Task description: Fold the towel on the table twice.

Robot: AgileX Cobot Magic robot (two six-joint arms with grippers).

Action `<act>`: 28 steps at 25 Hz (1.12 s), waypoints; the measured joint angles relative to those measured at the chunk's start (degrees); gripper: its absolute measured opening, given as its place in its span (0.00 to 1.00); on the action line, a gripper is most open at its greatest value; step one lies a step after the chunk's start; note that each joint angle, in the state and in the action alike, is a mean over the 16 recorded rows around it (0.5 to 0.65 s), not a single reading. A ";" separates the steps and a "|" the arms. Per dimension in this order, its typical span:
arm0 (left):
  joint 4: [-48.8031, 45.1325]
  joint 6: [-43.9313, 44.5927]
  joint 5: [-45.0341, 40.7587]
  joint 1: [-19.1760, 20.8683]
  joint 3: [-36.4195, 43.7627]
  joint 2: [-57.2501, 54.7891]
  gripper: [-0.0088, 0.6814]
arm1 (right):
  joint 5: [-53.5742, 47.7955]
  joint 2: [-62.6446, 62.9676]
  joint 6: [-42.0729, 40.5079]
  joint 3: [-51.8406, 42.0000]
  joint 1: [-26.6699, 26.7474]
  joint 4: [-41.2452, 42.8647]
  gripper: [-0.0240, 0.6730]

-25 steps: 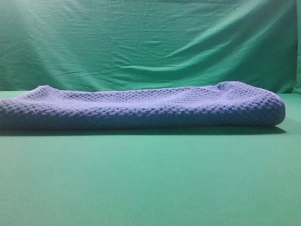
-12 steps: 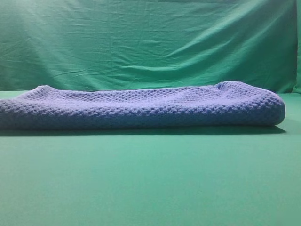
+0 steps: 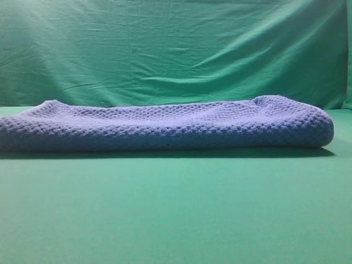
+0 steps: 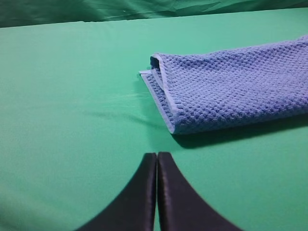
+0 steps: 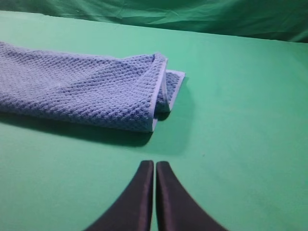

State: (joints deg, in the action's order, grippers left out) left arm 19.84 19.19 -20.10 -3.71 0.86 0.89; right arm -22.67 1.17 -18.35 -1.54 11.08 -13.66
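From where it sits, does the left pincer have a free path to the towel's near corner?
Probably yes: only bare table separates the shut left pincer from the towel.

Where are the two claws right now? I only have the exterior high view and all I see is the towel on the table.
Observer: Both are off the towel. The left claw sits over bare table, short of the towel's left end.
Operator: Is it open?
Observer: No, its jaws are pressed together with nothing between them.
Operator: And the right one?
Observer: The right claw is also shut and empty, in front of the towel's right end, apart from it.
Operator: Has the towel been folded at all?
Observer: Yes, the right wrist view shows layers stacked at that end, pale hem edges lying one over another.
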 joint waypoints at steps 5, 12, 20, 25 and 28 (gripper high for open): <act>0.00 0.04 -0.16 0.26 0.00 0.00 0.01 | -0.03 0.00 -0.09 0.00 -4.02 -0.01 0.03; 0.00 0.06 -0.28 0.62 0.00 0.00 0.01 | -0.04 0.00 -0.18 0.00 -9.32 -0.02 0.03; 0.00 0.06 -0.30 0.68 0.00 0.00 0.01 | -0.04 0.00 -0.22 0.00 -10.82 -0.02 0.03; 0.00 0.06 -0.30 0.68 0.00 0.00 0.01 | -0.04 0.00 -0.22 0.00 -10.83 -0.02 0.03; 0.00 0.06 -0.30 0.68 0.00 0.00 0.01 | -0.04 0.00 -0.22 0.00 -10.83 -0.02 0.03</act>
State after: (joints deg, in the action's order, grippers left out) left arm 19.84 19.26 -20.40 -3.03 0.86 0.89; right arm -22.71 1.17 -18.57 -1.54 0.25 -13.68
